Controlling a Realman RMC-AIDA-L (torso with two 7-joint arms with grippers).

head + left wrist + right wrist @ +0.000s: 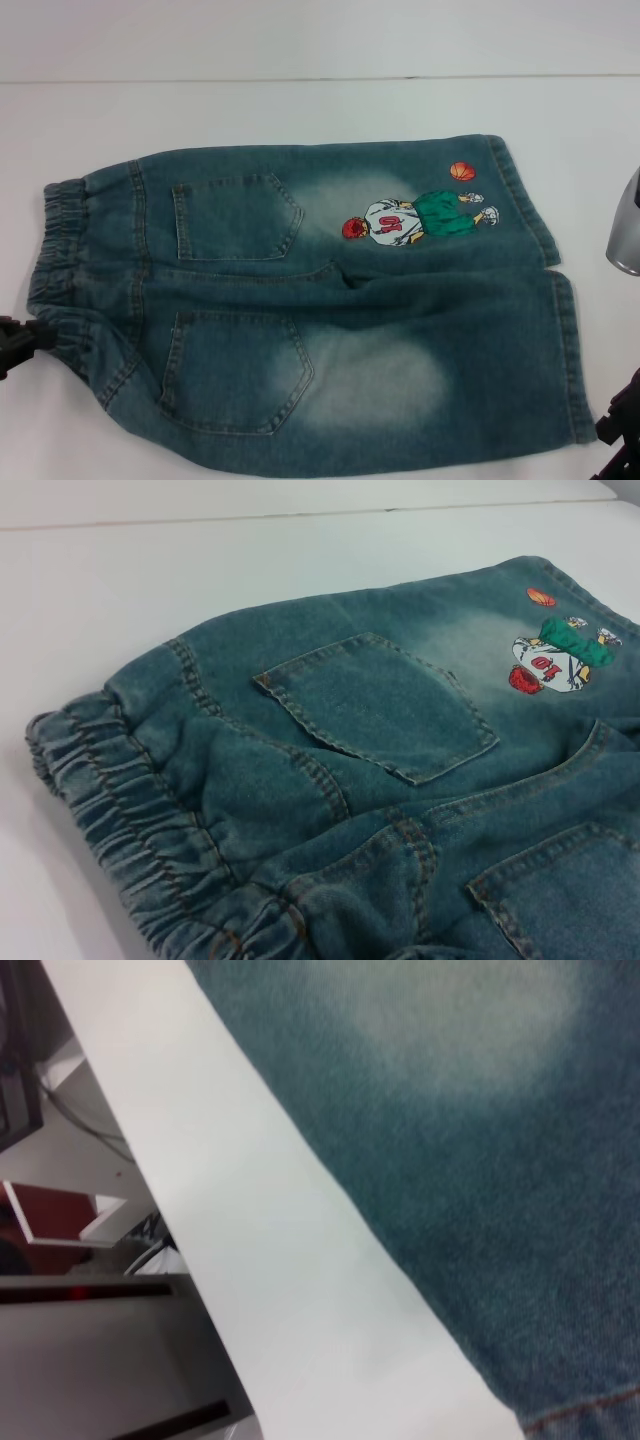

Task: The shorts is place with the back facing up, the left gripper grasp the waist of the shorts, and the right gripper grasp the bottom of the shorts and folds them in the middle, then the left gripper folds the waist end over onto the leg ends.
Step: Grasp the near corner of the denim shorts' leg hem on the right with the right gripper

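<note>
- Peeking in at the head view's edges, the left gripper [22,340] and right gripper [620,420] are cut off; whether either grips anything, I cannot tell.
- Faded denim shorts [310,300] lie flat on the white table [300,110], ruched waist [55,260] by the left gripper.

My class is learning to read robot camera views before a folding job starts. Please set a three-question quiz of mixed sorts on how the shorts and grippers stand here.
1. True or false: the shorts lie flat with the back pockets facing up.
2. Multiple choice: the waist points toward A) the robot's left, B) the robot's right, C) the far table edge.
3. Short answer: which leg carries the embroidered player, the near one or the far one?

Key:
1. True; neither fold has been made.
2. A; the left gripper is by the waist, and the right gripper is near the leg ends.
3. The far leg.
</note>
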